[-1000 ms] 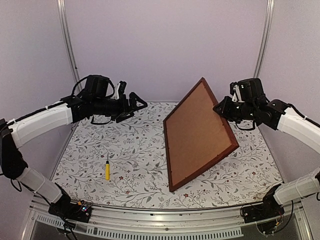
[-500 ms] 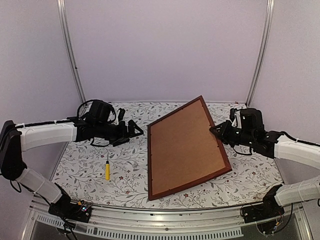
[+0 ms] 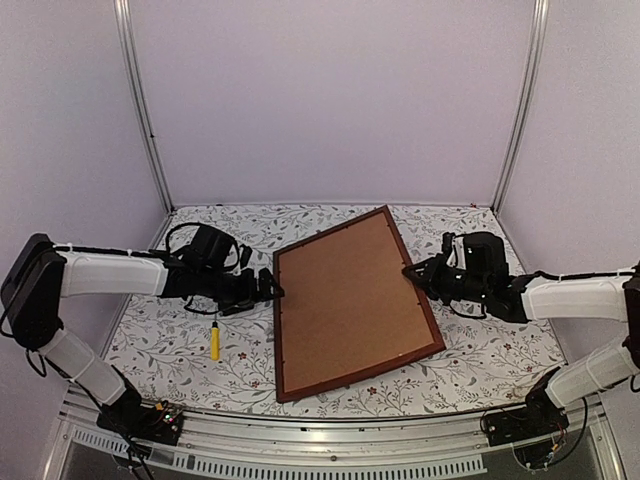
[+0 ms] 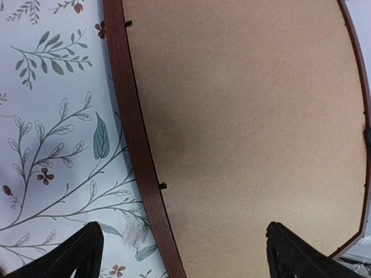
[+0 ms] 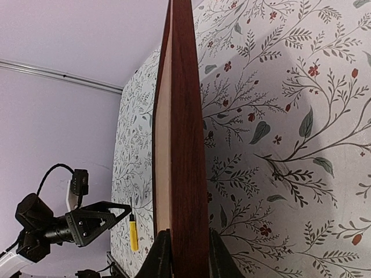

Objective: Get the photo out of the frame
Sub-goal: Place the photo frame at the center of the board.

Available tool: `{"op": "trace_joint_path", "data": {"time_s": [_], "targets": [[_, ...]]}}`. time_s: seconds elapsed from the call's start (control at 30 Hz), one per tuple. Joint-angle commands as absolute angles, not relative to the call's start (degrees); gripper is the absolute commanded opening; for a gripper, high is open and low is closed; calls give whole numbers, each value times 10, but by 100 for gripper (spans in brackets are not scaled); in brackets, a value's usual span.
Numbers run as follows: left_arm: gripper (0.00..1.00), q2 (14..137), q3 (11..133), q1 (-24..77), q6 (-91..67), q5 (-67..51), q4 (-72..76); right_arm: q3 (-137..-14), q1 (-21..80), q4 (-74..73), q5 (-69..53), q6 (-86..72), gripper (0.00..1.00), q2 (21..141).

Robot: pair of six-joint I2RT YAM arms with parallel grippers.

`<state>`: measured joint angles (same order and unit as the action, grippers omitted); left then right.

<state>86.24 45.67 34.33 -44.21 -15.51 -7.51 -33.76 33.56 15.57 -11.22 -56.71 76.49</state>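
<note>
Frame (image 3: pixel 276 330) is held tilted, back-up, right side off the surface, backing board (image 3: pixel 345 300) showing; we can't see the photo. Right pincer (image 3: pixel 408 270) clenched on its right rim, left pincer (image 3: pixel 269 286) released beside left rim. Risk we judge: narrow rim grip slips, frame skids

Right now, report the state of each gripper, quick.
Left gripper: open, holding nothing.
Right gripper: shut on the edge of the frame.
</note>
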Motion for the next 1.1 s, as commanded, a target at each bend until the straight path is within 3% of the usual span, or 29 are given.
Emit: {"op": "trace_joint_path", "data": {"time_s": [0.0,0.23,0.63,1.07], "targets": [[99,890,461,354,-433,-123,-77,-295,340,75,-128,-566,0,781],[99,935,467,371,-435,-106,-68,-271,340,73,-139,-557,9,790],[99,970,488,392,-439,-100,-60,-265,340,18,-121,-525,47,787],[99,948,529,399,-425,-56,-108,-318,340,-68,-108,-470,71,765]]}}
